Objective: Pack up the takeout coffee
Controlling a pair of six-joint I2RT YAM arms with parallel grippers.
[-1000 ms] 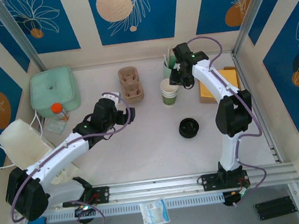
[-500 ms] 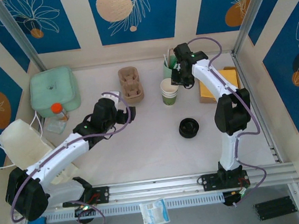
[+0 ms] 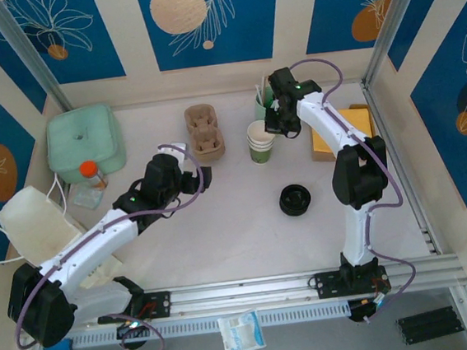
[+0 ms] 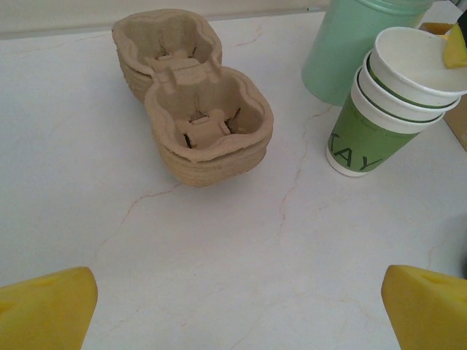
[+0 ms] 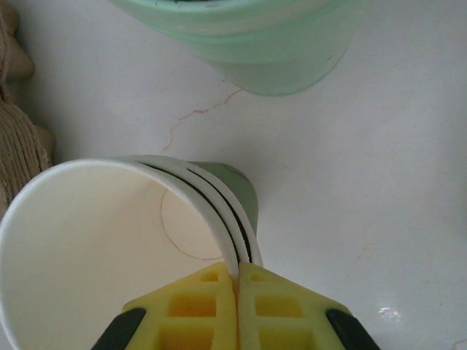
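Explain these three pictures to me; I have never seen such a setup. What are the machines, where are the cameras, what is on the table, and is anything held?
Two robot arms are bolted at the near edge of a table, each ending in a two-finger gripper. One picture looks down from above and behind them. The other two come from cameras on the wrists, so each shows its own yellow fingers. On the table stand a stack of pulp cup carriers, a tall mint-green cup, a stack of white-and-green paper cups and a black lid. The left gripper is open and holds nothing. The right gripper is shut on the rim of the paper cups, which lean to one side.
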